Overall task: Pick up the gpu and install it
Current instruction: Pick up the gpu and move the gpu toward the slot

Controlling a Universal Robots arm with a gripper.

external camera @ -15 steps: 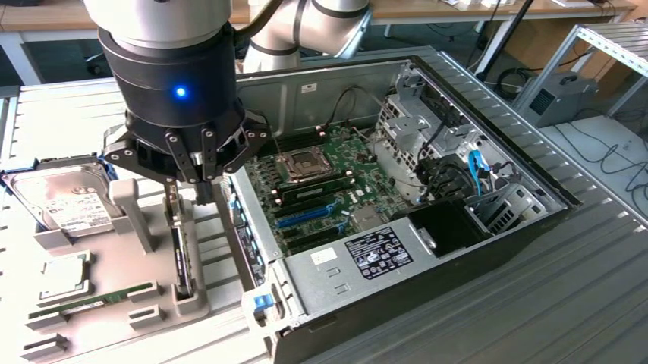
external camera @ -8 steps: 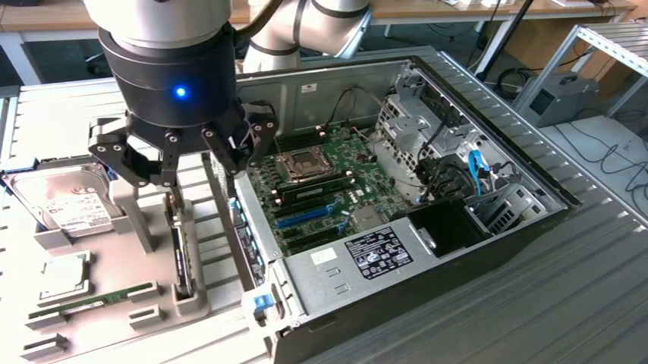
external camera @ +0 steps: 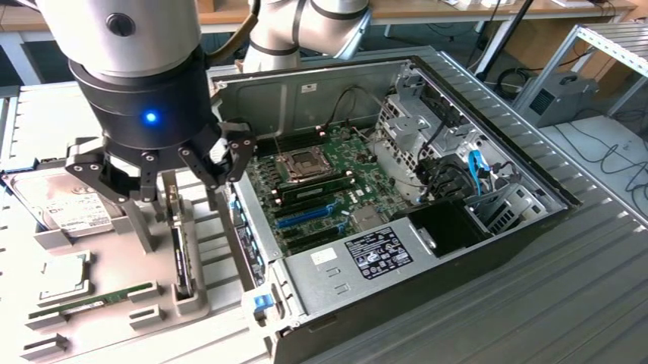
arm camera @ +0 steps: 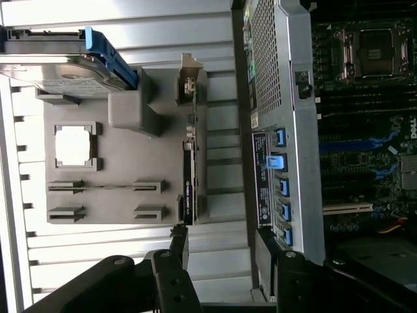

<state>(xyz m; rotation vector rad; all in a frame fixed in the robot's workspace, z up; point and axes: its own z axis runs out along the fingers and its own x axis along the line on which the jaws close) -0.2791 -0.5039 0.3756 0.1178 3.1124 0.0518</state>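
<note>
End effector (external camera: 167, 189) spread and empty, hovering over the grey holder (external camera: 111, 274). In the exterior view, the gpu (external camera: 179, 258) stands on edge at its six o'clock, with the computer case (external camera: 303, 98) at three o'clock.

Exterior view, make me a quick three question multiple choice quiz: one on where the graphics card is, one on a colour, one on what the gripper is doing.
1. Where is the graphics card?
A: standing on edge in the grey holder beside the computer case.
B: lying inside the case.
C: flat on top of the case.
2. What colour is the memory stick in the holder?
A: red.
B: green.
C: yellow.
3. How is the gripper?
A: shut on the card.
B: shut on nothing.
C: open and empty.
Answers:
1 A, its thin black edge sticks up from a slot in the holder.
2 B, it lies there as a green strip.
3 C, the fingers stand apart above the holder with nothing between them.
</note>
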